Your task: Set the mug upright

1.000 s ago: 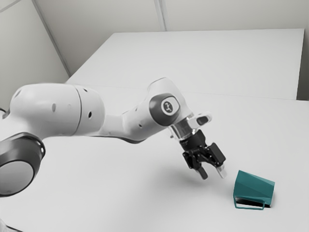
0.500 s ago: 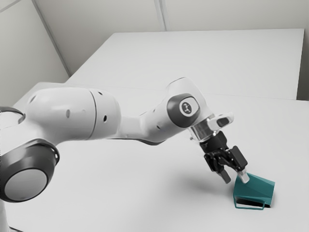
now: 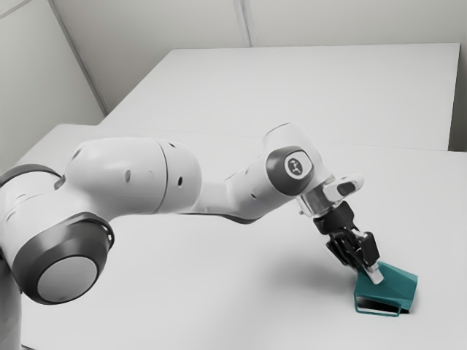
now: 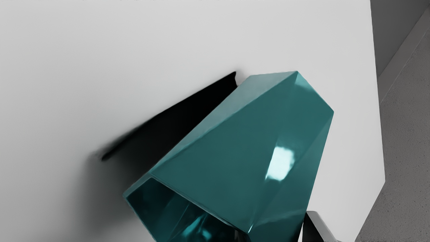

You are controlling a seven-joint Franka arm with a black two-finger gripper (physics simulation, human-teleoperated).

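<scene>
Lying on its side on the flat white table (image 3: 219, 292), well apart from the far edge in the exterior view: a glossy teal faceted mug (image 3: 398, 286), mouth toward the black two-finger gripper (image 3: 366, 273), thin angular handle (image 3: 377, 314) low at the side. Reaching down at the mug's mouth end; cannot tell whether spread, pressed together or pinching the mug.

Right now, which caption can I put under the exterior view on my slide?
Robot arm with its hand at a teal mug lying on a white table.
</scene>
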